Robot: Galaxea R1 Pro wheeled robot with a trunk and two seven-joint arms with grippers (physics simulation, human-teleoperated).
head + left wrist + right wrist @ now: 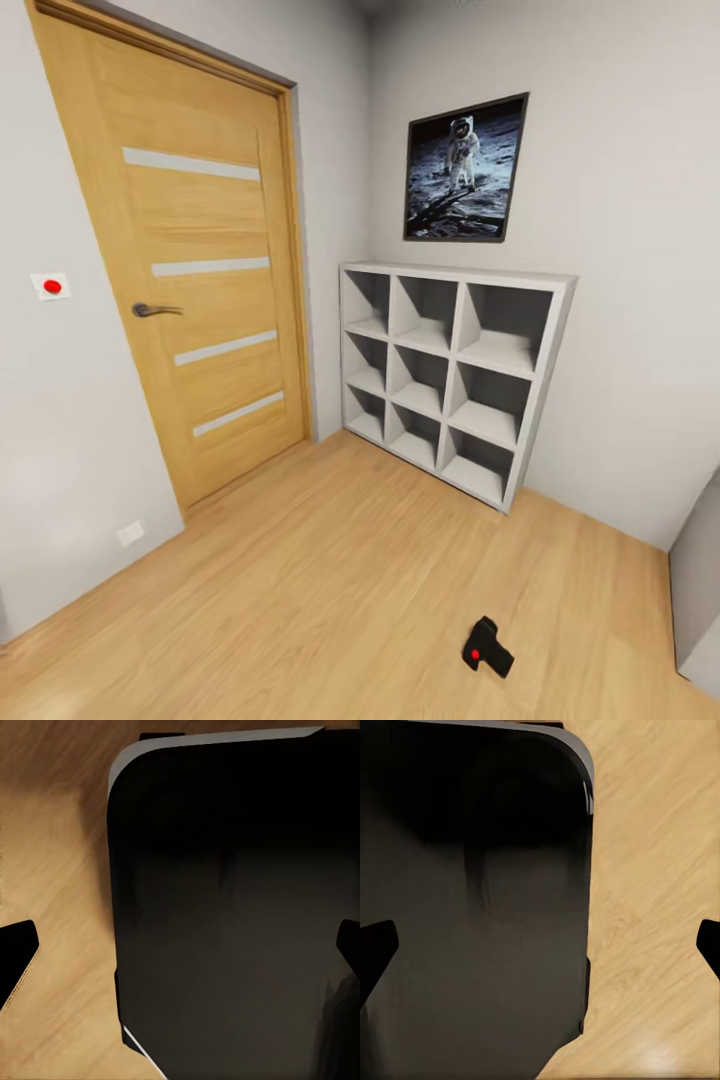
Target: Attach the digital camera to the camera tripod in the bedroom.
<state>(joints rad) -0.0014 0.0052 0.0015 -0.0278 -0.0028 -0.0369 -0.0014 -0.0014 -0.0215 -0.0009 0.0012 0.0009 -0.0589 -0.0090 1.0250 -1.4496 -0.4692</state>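
Note:
The digital camera (487, 647), small and black with a red button, lies on the light wood floor near the lower right of the head view. The camera tripod is out of view. In the left wrist view my left gripper (184, 949) is open; its dark fingertips (19, 954) sit at the frame's edges, above a black rounded part of the robot's body (225, 907) and the floor. My right gripper (544, 943) is open in the same way, over the same black body (472, 907) and the wood floor, with nothing between its fingers.
A closed wooden door (190, 290) with a dark handle stands at the left. A grey cube shelf (450, 375) stands against the far wall under a framed astronaut picture (465, 170). A grey panel (698, 590) shows at the right edge.

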